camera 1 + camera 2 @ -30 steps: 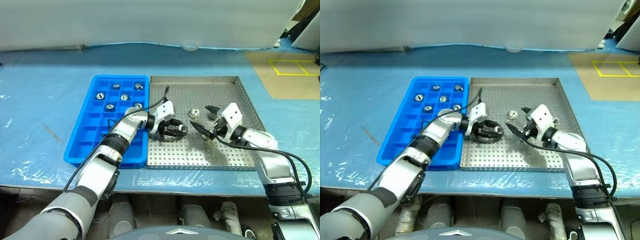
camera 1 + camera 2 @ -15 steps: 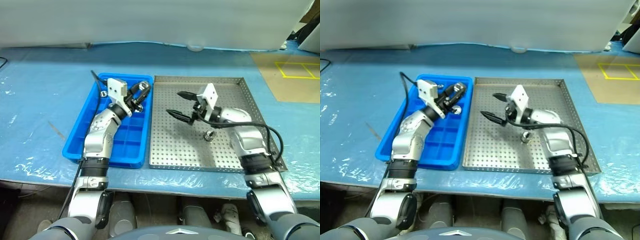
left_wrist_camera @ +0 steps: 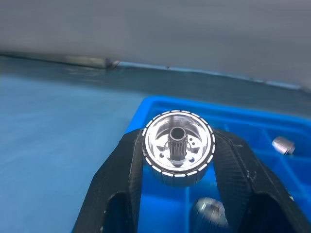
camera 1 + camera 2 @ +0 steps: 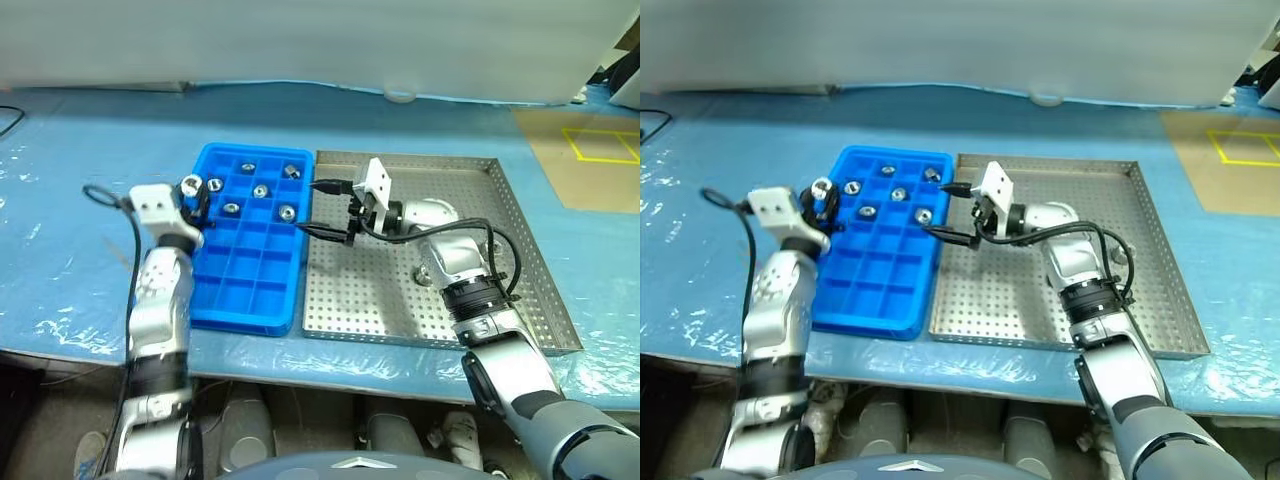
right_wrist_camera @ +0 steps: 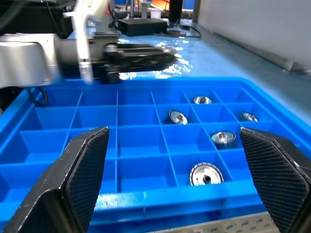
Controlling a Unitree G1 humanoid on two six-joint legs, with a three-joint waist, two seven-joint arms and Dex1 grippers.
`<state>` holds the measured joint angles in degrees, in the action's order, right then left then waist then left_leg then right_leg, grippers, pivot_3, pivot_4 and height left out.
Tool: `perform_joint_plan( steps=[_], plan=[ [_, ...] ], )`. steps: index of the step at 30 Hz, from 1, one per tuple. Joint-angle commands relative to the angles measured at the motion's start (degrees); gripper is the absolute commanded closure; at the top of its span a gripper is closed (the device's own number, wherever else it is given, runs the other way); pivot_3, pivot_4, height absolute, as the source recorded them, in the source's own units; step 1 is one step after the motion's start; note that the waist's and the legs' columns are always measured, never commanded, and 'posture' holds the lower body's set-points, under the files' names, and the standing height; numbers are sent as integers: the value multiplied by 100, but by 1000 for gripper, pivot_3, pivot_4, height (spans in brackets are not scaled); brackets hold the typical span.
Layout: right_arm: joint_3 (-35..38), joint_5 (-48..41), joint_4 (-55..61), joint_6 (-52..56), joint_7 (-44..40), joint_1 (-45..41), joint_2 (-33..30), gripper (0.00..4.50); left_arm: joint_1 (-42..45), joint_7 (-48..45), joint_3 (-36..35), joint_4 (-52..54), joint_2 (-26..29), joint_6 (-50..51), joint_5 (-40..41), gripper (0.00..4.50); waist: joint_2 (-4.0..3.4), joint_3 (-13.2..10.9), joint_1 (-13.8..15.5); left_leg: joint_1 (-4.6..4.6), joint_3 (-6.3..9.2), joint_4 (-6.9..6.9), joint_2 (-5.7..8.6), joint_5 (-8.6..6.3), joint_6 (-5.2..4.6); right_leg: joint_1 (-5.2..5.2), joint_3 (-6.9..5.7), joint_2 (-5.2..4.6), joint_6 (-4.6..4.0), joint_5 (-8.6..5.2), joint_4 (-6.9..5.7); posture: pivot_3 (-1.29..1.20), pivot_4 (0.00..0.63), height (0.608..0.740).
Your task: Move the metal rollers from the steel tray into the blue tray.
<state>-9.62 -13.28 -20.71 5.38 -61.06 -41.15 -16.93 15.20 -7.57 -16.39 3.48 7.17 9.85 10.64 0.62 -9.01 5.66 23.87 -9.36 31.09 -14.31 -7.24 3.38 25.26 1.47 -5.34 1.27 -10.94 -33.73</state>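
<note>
My left gripper (image 4: 191,193) is shut on a metal roller (image 3: 178,148), held above the far left rim of the blue tray (image 4: 245,282). Several metal rollers, one of them (image 4: 260,191), lie in the tray's far compartments. The right gripper (image 4: 321,208) stands open and empty over the seam between the blue tray and the steel tray (image 4: 505,235), pointing left. In the right wrist view the wide-apart fingers (image 5: 87,165) frame the blue compartments. One roller (image 4: 424,272) lies on the steel tray beside my right forearm, partly hidden by it.
Both trays sit side by side on a table under blue plastic sheeting (image 4: 80,150). A brown patch with yellow tape (image 4: 590,150) lies at the far right. A black cable (image 4: 105,195) loops off my left wrist.
My left arm swung left from the steel tray with the roller, out to the blue tray's left rim. The right gripper moved left to the trays' seam, still open. The camera shifted too.
</note>
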Motion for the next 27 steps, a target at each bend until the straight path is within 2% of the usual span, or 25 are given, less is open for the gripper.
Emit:
perform_joint_plan(
  steps=[1,9,14,16,17,22,27],
  plan=[
    [82,-80,250,-44,-31,129,-38,0,-514,38,172,881,25,230,15,2621,0,0,5,1,0,1,-3,0,1,1,-1,1,0,0,0,110,150,740],
    [75,-69,281,-41,36,177,9,0,-820,282,271,1086,36,717,-29,2621,0,0,2,-6,0,6,-8,4,8,-1,0,3,-2,2,-10,115,150,740],
    [97,-75,391,-25,133,293,13,0,-721,369,315,968,-22,843,29,1174,0,0,7,-3,0,2,-8,4,7,2,0,5,-2,2,-6,99,150,740],
    [104,-75,442,-5,173,337,1,0,-639,358,332,915,-14,850,57,383,0,0,6,-1,0,2,-8,4,7,2,-1,5,-2,2,-5,90,150,740],
    [127,-86,504,20,207,389,-21,0,-499,183,352,853,-35,814,236,152,0,0,6,-1,0,3,-8,4,7,2,-1,5,-2,2,-5,84,150,740],
    [369,-258,1011,296,435,688,-210,0,360,-1078,636,531,11,722,1103,152,0,0,12,-3,0,13,-5,5,8,-1,4,3,-2,3,-11,31,150,740],
    [904,-619,1726,778,691,1173,-564,0,1343,-2540,1018,21,367,1053,1750,152,0,0,-21,-6,-2,12,-3,7,10,0,9,6,-2,4,-14,-60,150,740]
  ],
)
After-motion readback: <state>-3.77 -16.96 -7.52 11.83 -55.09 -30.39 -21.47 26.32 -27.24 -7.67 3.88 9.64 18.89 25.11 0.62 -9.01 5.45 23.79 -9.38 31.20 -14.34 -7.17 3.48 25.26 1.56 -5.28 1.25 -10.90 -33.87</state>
